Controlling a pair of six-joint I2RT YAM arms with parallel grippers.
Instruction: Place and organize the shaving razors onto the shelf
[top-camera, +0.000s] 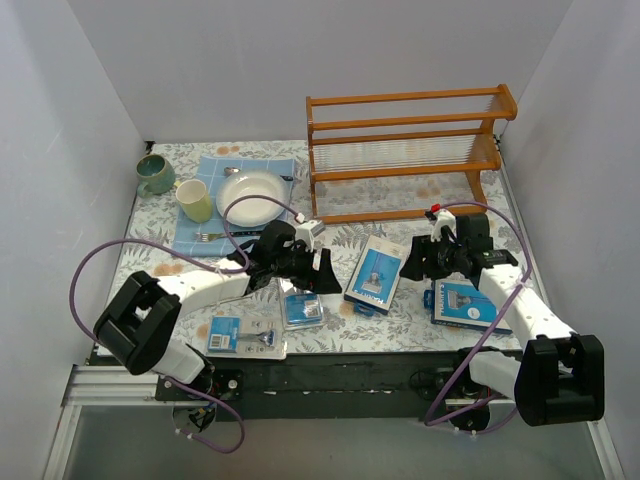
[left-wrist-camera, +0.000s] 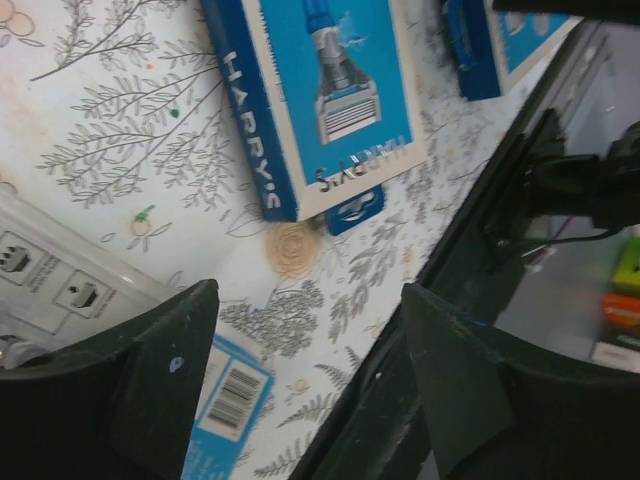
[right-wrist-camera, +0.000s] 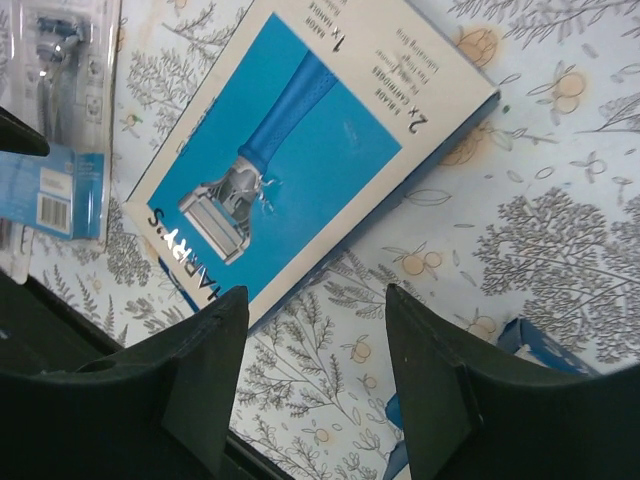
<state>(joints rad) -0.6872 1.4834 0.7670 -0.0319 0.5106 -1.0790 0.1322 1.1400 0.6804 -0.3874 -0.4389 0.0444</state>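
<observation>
The orange-brown shelf (top-camera: 410, 150) stands at the back right with nothing on its rod tiers. Several razor packs lie flat on the floral cloth: a blue-and-white box (top-camera: 373, 272) in the middle, one at the right (top-camera: 462, 303), one under my left arm (top-camera: 301, 308) and one at the front left (top-camera: 243, 335). My left gripper (top-camera: 325, 275) is open and empty just left of the middle box, which shows in its wrist view (left-wrist-camera: 320, 90). My right gripper (top-camera: 412, 265) is open and empty just right of the same box (right-wrist-camera: 300, 170).
A white plate (top-camera: 250, 197), a yellow-green cup (top-camera: 196, 200) and a fork (top-camera: 215, 236) sit on a blue cloth at the back left, with a green mug just left of the cloth. The black front table edge (left-wrist-camera: 420, 330) runs close by my left gripper. White walls enclose the table.
</observation>
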